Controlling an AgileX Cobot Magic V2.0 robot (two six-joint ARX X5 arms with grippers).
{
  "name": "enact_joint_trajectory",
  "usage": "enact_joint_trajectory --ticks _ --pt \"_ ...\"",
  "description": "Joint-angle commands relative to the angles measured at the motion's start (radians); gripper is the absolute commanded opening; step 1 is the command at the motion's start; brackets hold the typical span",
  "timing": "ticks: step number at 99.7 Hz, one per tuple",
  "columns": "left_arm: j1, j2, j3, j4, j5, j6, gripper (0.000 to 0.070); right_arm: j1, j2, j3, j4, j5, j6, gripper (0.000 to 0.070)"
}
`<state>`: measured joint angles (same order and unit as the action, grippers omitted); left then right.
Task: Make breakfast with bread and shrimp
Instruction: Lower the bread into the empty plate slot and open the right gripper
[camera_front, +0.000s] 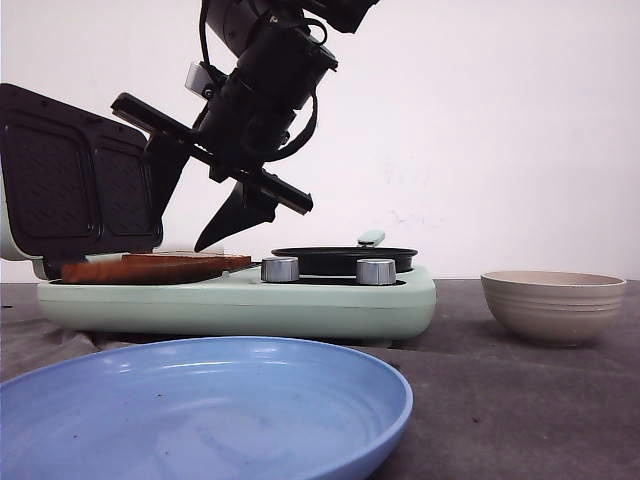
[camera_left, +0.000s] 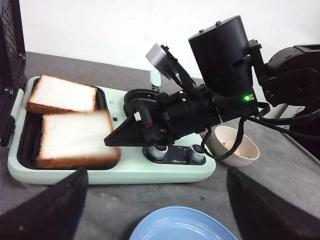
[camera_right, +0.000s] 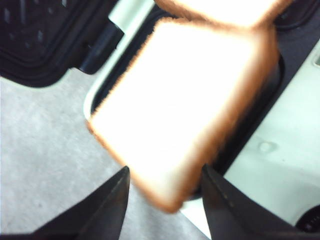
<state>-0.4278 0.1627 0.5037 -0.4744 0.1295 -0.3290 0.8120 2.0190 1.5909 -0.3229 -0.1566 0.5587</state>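
Two slices of bread lie on the grill plate of the mint-green breakfast maker. The far slice lies flat. The near slice is blurred, and one corner of it juts over the plate's rim. My right gripper is open above that corner, with a finger on each side of the near slice; I see no contact. My left gripper is open and wide apart, above the table in front of the maker, holding nothing. The shrimp lies in the beige bowl.
The maker's black lid stands open at the left. A black pan with a mint handle sits on its right half, behind two silver knobs. A blue plate is at the front and the bowl at the right.
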Motion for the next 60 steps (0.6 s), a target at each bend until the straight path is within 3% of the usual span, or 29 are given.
enact_joint_trajectory --ticks 1,38,60 --pt "-0.003 -0.002 0.021 0.010 -0.002 0.002 0.0474 0.014 0.022 0.027 -0.005 0.003 -0.029 0.0277" --pt "-0.003 -0.002 0.021 0.010 -0.002 0.002 0.0474 0.023 0.021 0.056 -0.036 0.035 -0.089 0.0277" --pt "-0.003 -0.002 0.021 0.008 -0.002 0.002 0.0474 0.022 0.019 0.178 -0.161 0.066 -0.158 0.0277"
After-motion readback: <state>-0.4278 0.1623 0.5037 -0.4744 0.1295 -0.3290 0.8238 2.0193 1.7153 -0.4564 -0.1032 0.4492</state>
